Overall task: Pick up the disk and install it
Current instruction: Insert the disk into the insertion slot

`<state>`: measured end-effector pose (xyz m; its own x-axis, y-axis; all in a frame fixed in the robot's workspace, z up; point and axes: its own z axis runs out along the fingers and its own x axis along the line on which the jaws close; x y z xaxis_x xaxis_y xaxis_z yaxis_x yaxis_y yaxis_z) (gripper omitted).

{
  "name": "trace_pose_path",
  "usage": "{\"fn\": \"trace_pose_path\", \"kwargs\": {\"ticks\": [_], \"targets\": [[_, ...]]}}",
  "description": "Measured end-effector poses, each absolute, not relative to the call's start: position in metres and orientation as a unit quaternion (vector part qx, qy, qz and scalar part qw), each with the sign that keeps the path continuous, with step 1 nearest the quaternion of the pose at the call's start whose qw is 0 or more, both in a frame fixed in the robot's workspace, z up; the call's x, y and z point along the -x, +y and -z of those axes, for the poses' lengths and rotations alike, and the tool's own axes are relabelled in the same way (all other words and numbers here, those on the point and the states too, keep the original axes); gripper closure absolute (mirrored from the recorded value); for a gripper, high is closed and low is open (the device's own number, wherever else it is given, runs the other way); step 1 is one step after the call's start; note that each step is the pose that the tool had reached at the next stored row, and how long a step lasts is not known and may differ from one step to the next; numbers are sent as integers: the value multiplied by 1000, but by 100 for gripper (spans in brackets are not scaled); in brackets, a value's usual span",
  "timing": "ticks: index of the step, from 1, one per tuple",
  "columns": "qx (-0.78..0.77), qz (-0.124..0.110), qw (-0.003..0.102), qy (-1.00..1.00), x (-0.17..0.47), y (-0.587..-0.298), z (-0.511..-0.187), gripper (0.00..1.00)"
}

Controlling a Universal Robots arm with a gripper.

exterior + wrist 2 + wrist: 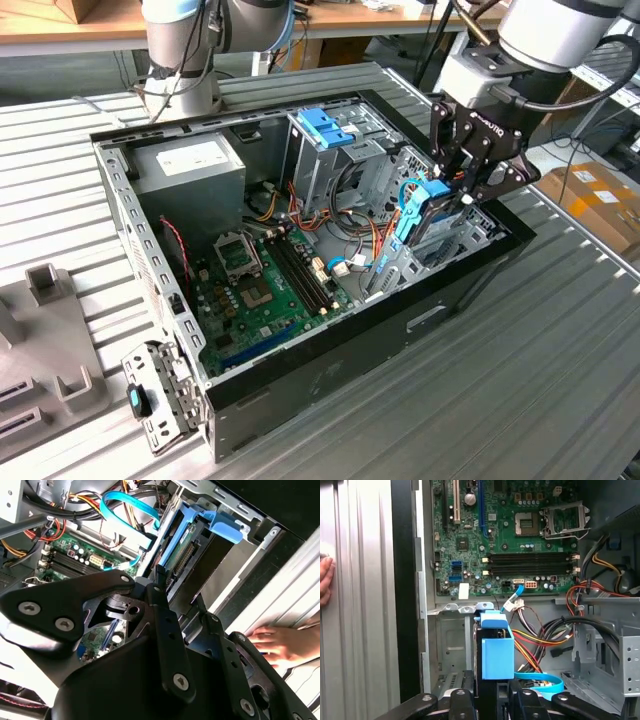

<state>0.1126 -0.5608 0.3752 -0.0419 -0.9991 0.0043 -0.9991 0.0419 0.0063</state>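
My gripper (pixel 455 190) is shut on the disk (pixel 420 208), a grey drive in a light-blue carrier. I hold it on edge over the drive bay in the open computer case's (pixel 300 385) corner, at the exterior view's right. The disk's lower end is down among the bay's metal walls. In the second wrist view the disk (pixel 186 547) stands between the black fingers (pixel 165 615), its blue end tab (pixel 226 526) pointing away from the gripper (pixel 181 592). In the first wrist view the blue carrier (pixel 497 652) rises from the gripper (pixel 492 696) at the case wall.
The case holds a green motherboard (pixel 265 285), a power supply (pixel 190 165), a tall metal cage with a blue top (pixel 325 125) and loose blue and coloured cables (pixel 125 515). A person's hand (pixel 280 642) rests on the ribbed table beside the case. Grey fixtures (pixel 40 290) lie at the exterior view's left.
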Motion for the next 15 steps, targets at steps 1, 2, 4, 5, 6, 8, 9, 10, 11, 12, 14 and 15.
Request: {"fn": "trace_pose_path", "kwargs": {"ticks": [1,2,4,5,6,8,9,10,11,12,14,15], "targets": [[-692,1,4,-722,-113,-561,-373,65],[-692,1,4,-722,-113,-561,-369,65],[-692,1,4,-721,-113,-561,-363,65],[-693,1,4,-721,-113,-561,-359,65],[-693,1,4,-721,-113,-561,-357,65],[-693,1,4,-721,-113,-561,-354,65],[-693,1,4,-721,-113,-561,-354,65],[-693,1,4,-721,-113,-561,-354,65],[-693,1,3,-721,-113,-561,-354,65],[-693,1,3,-721,-113,-561,-354,64],[-693,1,3,-721,-113,-561,-354,58],[-693,1,3,-721,-113,-561,-354,58]]}}
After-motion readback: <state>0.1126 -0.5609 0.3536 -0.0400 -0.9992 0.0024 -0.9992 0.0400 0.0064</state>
